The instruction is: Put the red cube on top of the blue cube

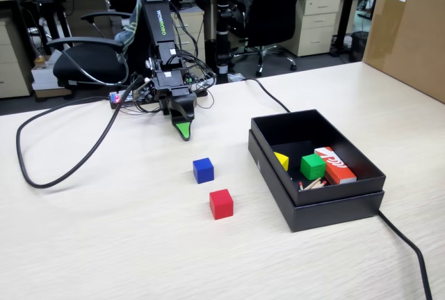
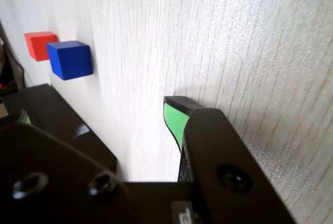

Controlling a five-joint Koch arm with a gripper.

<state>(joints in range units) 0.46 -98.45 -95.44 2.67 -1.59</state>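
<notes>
Currently, step in hand: reaching for the red cube; nothing is held yet, so the stack is not begun.
End effector: low over the tabletop near the arm's base, tip pointing down; only one green-padded jaw shows clearly in either view, so I cannot tell whether the jaws are apart or together.
Red cube: on the bare tabletop, nearest the camera in the fixed view, well clear of the end effector.
Blue cube: between the end effector and the red cube, near the red one but not touching.
Black box: to the right in the fixed view, holding a green block, a yellow piece and an orange-red carton; not needed.
Approach, judged: the straight path crosses the blue cube, so lift over it before descending.
Grasp, judged: jaws wide, square to two opposite red faces, centred.
Risk, judged: a low sweep would knock the blue cube out of place.
</notes>
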